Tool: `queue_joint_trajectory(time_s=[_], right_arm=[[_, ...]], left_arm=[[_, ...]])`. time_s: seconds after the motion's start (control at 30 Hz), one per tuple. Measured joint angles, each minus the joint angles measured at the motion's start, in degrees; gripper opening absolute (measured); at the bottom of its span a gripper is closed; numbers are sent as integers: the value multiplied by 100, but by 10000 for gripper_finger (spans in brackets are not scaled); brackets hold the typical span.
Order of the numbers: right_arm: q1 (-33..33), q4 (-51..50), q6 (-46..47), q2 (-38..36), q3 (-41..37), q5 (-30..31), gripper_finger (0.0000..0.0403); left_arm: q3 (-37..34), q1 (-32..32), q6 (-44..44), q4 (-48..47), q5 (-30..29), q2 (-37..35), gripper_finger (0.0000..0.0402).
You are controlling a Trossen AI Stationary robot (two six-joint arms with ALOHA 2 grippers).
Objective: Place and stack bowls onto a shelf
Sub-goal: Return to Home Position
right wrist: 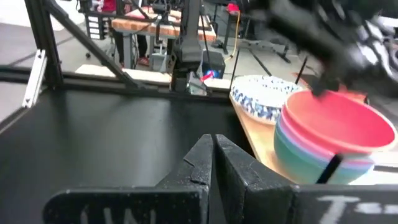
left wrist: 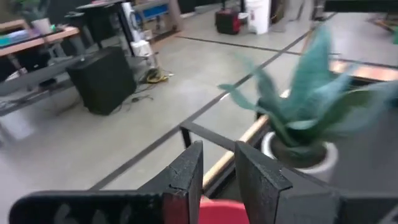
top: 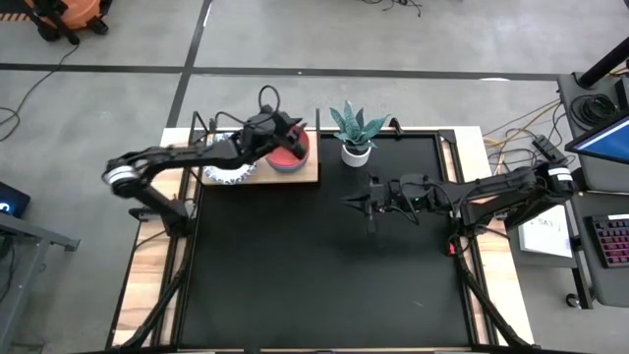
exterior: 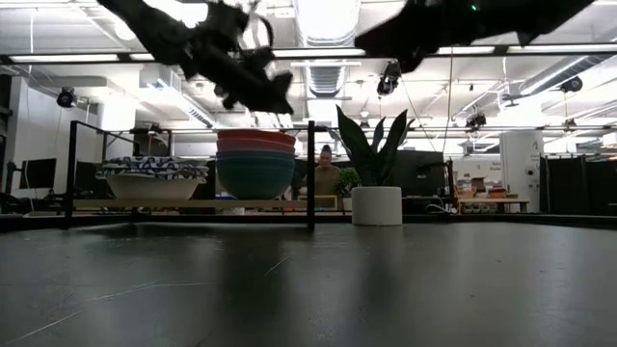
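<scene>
shelf [top: 307, 177]: you find it at the rear left of the table [top: 295, 275]; the plant pot [top: 356, 151] stands just right of it
left stack [top: 228, 175]: bowls on the shelf, toward its left end
right stack [top: 298, 157]: bowls on the shelf, beside the left stack, toward the plant pot
left gripper [top: 297, 134]: above the right stack; clear of it
right gripper [top: 350, 202]: over the table, in front of the plant pot; apart from the shelf

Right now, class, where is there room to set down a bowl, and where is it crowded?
Free: the black tabletop's front half, and the back corner right of the white-potted plant. Crowded: the light-wood shelf, filled by blue-patterned bowls and a red-topped coloured stack under the left gripper. The right gripper hovers mid-table.
</scene>
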Motion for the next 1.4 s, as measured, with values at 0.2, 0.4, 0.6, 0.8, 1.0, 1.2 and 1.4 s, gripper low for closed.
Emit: queue_joint_trajectory(time_s=[0.2, 0.4, 0.6, 0.8, 1.0, 1.2, 1.4], right_arm=[[-134, 57, -18, -579, -770, -43, 9], [-550, 241, 231, -1455, -1640, -662, 9], [-1037, 240, 422, -2267, -2319, -1063, 9], [-1244, 244, 568, -3048, -2902, -1382, 9], [-1244, 240, 620, -3756, -3357, -1386, 9], [-1244, 127, 797, -4360, -3708, -1410, 9], [-1242, -116, 687, -4798, -3709, -1572, 9]], left_arm=[[-857, -622, 111, -554, 511, -1665, 75], [-2465, -1291, -7, -588, 1309, -3722, 75], [-3568, -1497, -44, -832, 1380, -5613, 75], [-4176, -1496, -194, -1225, 1393, -7108, 75], [-4337, -1495, -397, -2184, 1397, -8236, 75], [-4416, -1501, -560, -2695, 1599, -8751, 75], [-4572, -1506, -588, -2792, 1996, -8733, 75]])
